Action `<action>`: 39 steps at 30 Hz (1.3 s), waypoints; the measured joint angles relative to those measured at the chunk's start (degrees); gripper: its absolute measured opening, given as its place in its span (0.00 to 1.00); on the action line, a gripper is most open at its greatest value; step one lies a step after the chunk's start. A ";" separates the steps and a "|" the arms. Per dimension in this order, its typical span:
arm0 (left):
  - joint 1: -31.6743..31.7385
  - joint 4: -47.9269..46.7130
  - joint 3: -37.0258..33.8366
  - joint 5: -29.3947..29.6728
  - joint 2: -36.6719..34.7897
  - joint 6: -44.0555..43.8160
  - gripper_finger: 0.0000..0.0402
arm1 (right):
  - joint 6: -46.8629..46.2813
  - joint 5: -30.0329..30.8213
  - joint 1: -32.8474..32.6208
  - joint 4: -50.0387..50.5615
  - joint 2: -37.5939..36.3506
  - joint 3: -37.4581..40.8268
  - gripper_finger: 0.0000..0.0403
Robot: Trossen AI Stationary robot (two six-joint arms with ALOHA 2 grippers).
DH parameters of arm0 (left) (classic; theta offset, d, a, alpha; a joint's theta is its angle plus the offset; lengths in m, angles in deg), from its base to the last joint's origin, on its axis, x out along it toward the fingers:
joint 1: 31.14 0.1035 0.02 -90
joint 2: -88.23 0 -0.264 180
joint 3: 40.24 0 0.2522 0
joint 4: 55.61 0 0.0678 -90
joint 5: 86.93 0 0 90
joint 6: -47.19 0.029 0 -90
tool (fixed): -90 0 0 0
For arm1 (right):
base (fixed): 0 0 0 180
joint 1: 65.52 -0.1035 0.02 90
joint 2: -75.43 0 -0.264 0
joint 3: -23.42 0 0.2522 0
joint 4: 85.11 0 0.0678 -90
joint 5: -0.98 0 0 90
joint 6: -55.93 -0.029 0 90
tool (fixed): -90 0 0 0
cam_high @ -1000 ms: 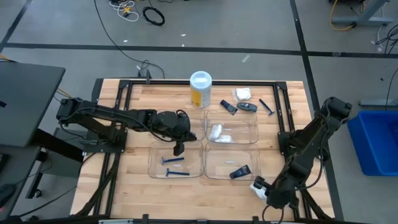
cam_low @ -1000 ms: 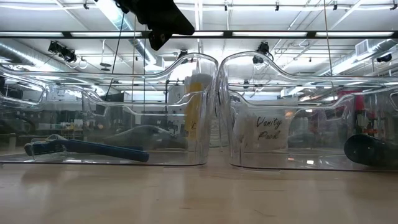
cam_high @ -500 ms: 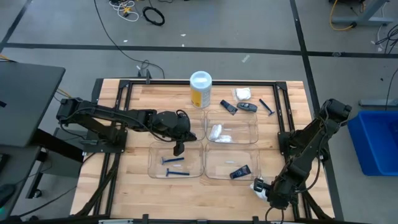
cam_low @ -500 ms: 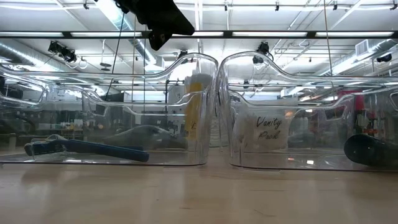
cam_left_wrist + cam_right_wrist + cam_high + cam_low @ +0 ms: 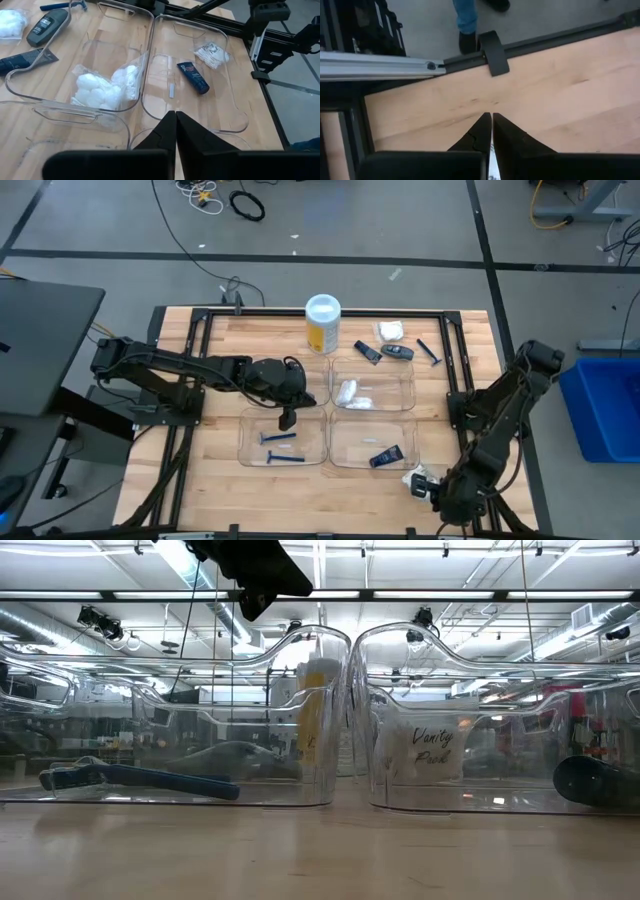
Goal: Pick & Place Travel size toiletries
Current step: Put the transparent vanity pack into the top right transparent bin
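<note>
My left gripper [image 5: 287, 420] [image 5: 175, 114] hangs shut above the near left clear tray [image 5: 250, 455], which holds two blue razors [image 5: 281, 448]. My right gripper [image 5: 438, 492] [image 5: 491, 117] hovers over the table's near right corner and points down toward the near edge, its fingertips almost together. A white packet [image 5: 418, 477] [image 5: 212, 52] lies beside it at the near right corner of the near right tray [image 5: 345, 460]. That tray also holds a dark blue tube [image 5: 385, 455]. Another white packet [image 5: 350, 392] lies in the far right tray. My right gripper shows a white sliver [image 5: 491, 157] in the gap between its fingers, behind the tips. I cannot tell whether it touches the white packet. My left gripper touches nothing.
A yellow canister with a white lid [image 5: 322, 323] stands at the far edge. Right of it lie a dark tube [image 5: 367, 352], a grey stick [image 5: 397, 352], a white packet [image 5: 390, 331] and a blue razor [image 5: 430, 352]. A blue bin [image 5: 605, 405] stands off the table's right side.
My right gripper has drifted a little toward the table's right edge above the near right corner, and its wrist has rolled. The white packet stays at the tray's corner.
</note>
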 joint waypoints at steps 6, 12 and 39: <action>-0.11 0.00 0.00 -0.33 0.00 0.00 0.02 | 1.47 0.32 0.02 6.30 2.66 -4.26 0.06; -0.11 0.01 0.00 -0.31 0.00 0.15 0.05 | 1.51 0.76 0.01 6.74 5.12 -5.73 0.06; -0.11 0.00 0.00 -0.33 0.00 0.20 0.02 | 3.50 7.29 0.11 9.83 18.42 -14.57 0.11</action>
